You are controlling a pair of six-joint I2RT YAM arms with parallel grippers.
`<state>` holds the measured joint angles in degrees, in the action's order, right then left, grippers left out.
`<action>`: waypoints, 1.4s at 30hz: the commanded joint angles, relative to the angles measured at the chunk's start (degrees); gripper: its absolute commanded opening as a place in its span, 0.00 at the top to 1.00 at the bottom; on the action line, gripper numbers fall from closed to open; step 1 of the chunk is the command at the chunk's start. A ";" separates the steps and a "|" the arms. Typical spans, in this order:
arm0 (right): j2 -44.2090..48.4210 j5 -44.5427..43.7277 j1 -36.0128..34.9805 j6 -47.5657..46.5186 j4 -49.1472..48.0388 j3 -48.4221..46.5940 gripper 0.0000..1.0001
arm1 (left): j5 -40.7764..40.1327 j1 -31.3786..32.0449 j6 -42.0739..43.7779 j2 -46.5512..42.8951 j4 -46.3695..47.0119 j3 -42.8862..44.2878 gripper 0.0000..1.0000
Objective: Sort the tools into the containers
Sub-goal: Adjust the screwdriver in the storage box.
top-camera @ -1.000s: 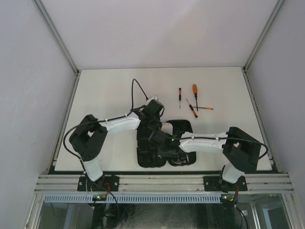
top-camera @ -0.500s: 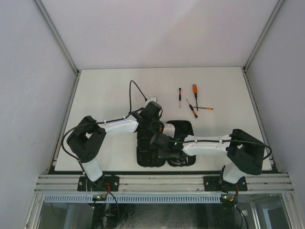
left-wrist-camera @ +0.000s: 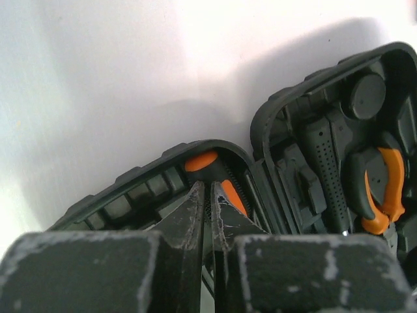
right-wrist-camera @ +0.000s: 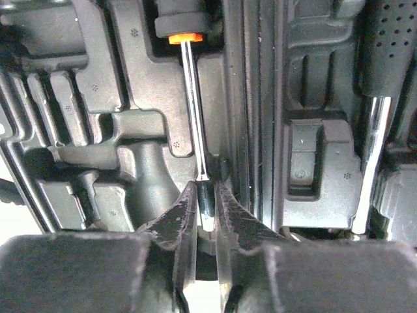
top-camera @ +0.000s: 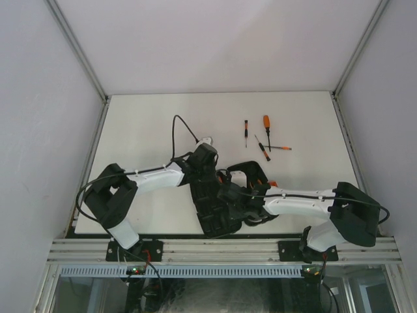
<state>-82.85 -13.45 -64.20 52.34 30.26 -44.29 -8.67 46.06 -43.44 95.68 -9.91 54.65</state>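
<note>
Bright steel shows first: the shaft of a screwdriver [right-wrist-camera: 193, 98] lies along its moulded slot in the black case [right-wrist-camera: 313, 150]. Its black handle with an orange collar sits at the far end of the slot. The right gripper [right-wrist-camera: 206, 195] has its fingers drawn in on either side of the shaft's tip, narrow enough to pinch it; whether they bear hard or are just easing off cannot be told. Over the last second that arm has drawn back toward the right, and the open case has swung on the table [top-camera: 143, 124], so that it now lies slanted rather than square to the near edge. The left gripper [left-wrist-camera: 208, 195], at the far end of the same half, has drawn its fingers together until only a slit is left. They sit over the orange-tipped handle end by the rim, and nothing can be seen clamped between them. The other half already holds the orange-handled pliers [left-wrist-camera: 384, 189] and a black dotted grip on a bright shank, probably the hammer [right-wrist-camera: 374, 163]. Judged from this, one driver is being seated and is not yet let go, and the skewed case may make the next slot harder to find. Four loose screwdrivers [top-camera: 266, 124] lie together just right of centre on the far side of the table, a short way beyond the case, so most of the sorting is left.
</note>
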 commanded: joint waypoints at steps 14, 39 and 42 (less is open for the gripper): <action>14.87 2.43 5.67 -10.40 8.39 0.48 0.60 | -0.41 -0.44 2.51 0.05 -18.63 3.18 0.93; 38.75 11.12 17.89 -27.32 -5.14 7.97 0.64 | -0.25 -2.21 -0.32 -10.25 -13.11 4.02 0.77; 40.12 15.10 19.27 -28.26 -6.33 10.10 0.64 | -0.50 -2.20 -1.55 -11.42 -11.06 2.87 0.78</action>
<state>-44.29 -8.16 -46.59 27.70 26.06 -36.10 -8.80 44.07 -42.94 87.26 -25.04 56.86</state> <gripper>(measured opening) 0.357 0.229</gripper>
